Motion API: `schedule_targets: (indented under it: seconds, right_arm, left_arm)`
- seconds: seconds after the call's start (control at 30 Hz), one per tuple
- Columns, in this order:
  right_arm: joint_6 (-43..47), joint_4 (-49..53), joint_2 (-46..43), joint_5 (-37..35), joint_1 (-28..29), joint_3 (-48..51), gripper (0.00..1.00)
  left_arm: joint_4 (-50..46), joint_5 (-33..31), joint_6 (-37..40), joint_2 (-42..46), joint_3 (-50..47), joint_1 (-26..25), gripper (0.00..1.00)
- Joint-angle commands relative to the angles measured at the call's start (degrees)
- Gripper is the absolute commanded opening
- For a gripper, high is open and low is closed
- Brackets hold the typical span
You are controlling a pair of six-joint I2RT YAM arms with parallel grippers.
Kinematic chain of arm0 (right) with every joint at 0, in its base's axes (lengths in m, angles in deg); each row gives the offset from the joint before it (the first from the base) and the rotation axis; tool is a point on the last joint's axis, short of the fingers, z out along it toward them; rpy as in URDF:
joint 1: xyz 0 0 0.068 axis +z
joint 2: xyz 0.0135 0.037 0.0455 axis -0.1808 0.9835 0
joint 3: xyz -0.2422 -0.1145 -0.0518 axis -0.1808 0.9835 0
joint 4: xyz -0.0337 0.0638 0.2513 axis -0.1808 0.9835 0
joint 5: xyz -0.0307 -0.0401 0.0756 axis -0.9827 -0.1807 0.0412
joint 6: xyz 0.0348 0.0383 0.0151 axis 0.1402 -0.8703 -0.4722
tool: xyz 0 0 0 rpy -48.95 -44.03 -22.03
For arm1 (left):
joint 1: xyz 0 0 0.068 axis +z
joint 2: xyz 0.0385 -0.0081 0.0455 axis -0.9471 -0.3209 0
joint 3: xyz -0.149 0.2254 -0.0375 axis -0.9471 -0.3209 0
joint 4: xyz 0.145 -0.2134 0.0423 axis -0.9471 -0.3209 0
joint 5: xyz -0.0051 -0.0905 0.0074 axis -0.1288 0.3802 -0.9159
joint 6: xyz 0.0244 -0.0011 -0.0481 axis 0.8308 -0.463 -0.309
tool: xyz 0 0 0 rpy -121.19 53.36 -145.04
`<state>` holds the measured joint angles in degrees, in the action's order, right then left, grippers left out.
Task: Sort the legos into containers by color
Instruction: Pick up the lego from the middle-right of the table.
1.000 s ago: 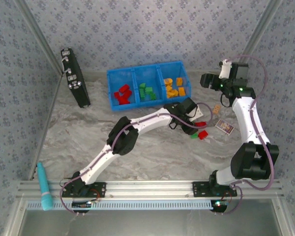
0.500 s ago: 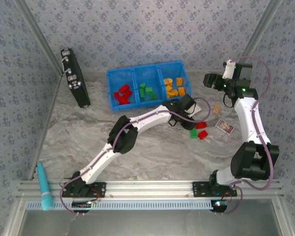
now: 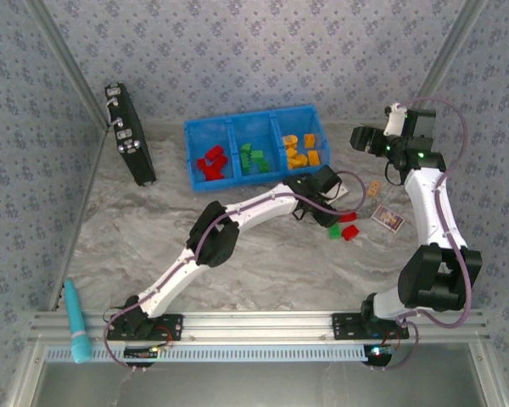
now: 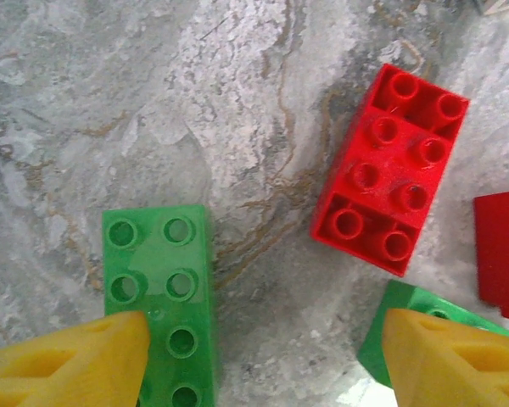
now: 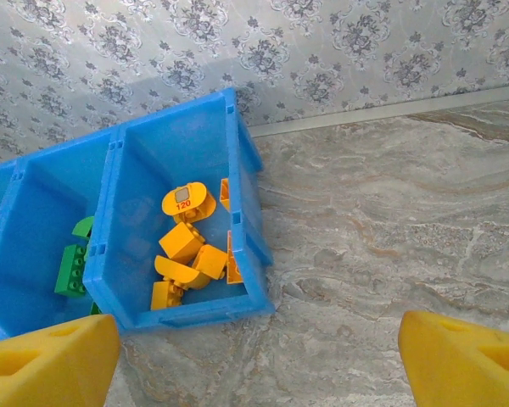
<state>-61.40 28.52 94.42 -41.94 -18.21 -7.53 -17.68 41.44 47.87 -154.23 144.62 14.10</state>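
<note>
The blue tray (image 3: 256,149) holds red bricks (image 3: 211,162) on the left, green bricks (image 3: 253,158) in the middle and orange-yellow bricks (image 3: 302,150) on the right. Loose on the table lie a green brick (image 3: 334,231) and two red bricks (image 3: 349,216). My left gripper (image 3: 330,211) hangs open low over them. In the left wrist view the green brick (image 4: 160,292) sits at my left finger, a red brick (image 4: 391,169) lies ahead, and a second green brick (image 4: 405,315) shows by the right finger. My right gripper (image 3: 364,138) is open beside the tray (image 5: 248,212), holding nothing.
A black case (image 3: 129,134) with silver latches leans at the back left. Small printed cards (image 3: 388,219) lie right of the loose bricks, and a white card (image 3: 344,192) sits by the left wrist. A teal tool (image 3: 75,322) rests at the near left edge.
The right gripper has drawn back a little to the right, away from the tray. The left gripper has shifted slightly over the loose bricks.
</note>
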Motion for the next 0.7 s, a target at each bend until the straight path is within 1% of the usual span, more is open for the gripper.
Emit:
schedule_targets:
  seconds: [0.0, 0.17, 0.3, 0.43, 0.53, 0.6, 0.67]
  right_arm:
    - [-0.9, -1.0, -1.0, 1.5, -0.4, -0.4, 0.87]
    - [-1.0, -1.2, -0.5, 2.2, -0.4, -0.4, 0.87]
    - [-0.6, -1.0, 0.3, 2.4, -0.4, -0.9, 0.87]
    - [-0.7, -1.0, 1.5, 3.1, -0.4, -1.5, 0.87]
    - [-0.5, -1.0, 2.0, 3.2, -0.4, -1.8, 0.87]
    - [-0.3, -0.7, 2.2, 3.0, -0.4, -1.9, 0.87]
    - [-0.1, -0.6, 2.4, 3.0, -0.4, -2.0, 0.87]
  left_arm:
    - [-2.5, -4.3, 2.0, 2.7, -0.1, -0.4, 0.73]
    - [-2.1, -5.7, 2.8, 4.1, 0.1, -0.4, 0.73]
    - [0.4, -6.5, 4.1, 4.3, 0.0, -0.4, 0.73]
    - [1.5, -7.5, 4.9, 2.9, -0.2, -0.1, 0.77]
    - [0.8, -7.0, 4.0, 1.1, 0.6, 0.7, 0.79]
    - [0.8, -7.0, 4.0, 0.4, 0.4, 1.3, 0.84]
    - [1.2, -7.2, 4.1, -0.1, 0.3, 1.6, 0.86]
